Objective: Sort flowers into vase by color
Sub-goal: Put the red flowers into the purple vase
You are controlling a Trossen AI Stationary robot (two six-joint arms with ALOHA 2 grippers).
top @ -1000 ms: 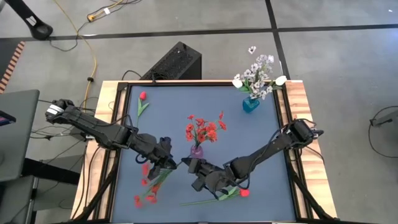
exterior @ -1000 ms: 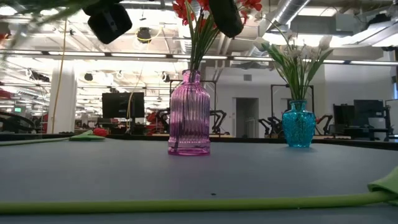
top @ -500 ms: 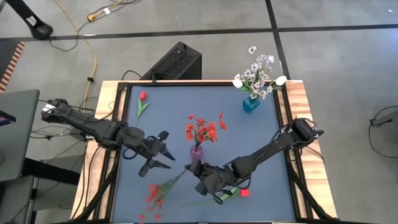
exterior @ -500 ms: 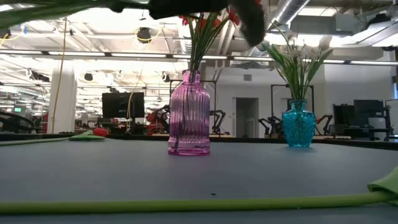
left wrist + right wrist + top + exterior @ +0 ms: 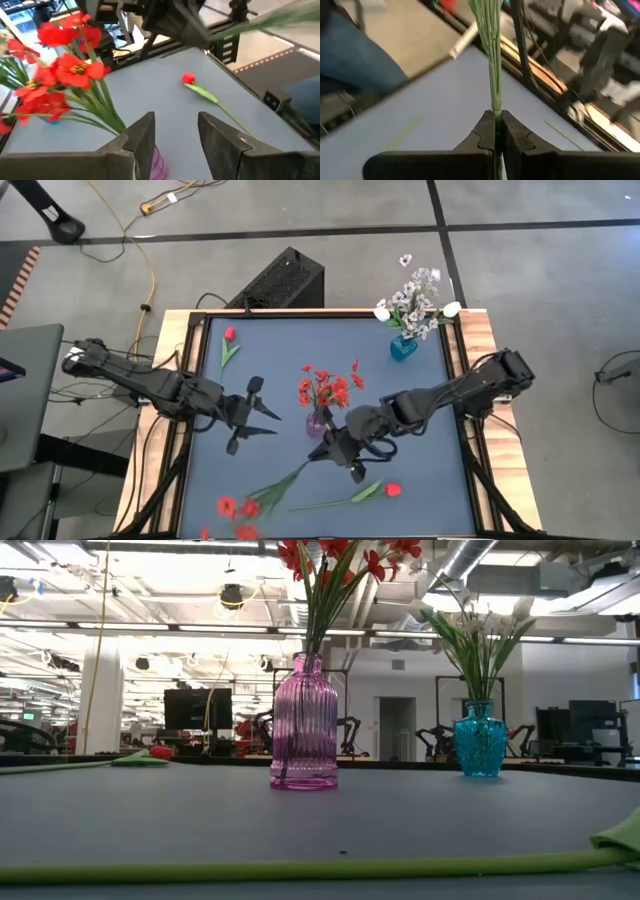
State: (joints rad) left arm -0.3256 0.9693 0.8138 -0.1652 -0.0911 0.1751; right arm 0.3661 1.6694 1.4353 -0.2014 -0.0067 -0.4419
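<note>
The left hand (image 5: 247, 413), fingers now spread and empty, has released the red spray (image 5: 262, 492) to the right hand (image 5: 335, 450), which clamps its stem beside the pink vase (image 5: 317, 423), ready for insertion.

My overhead camera looks straight down on the whole table (image 5: 420, 395), my low one looks level across it from its near edge, both sharing the purple vase (image 5: 317, 423).
</note>
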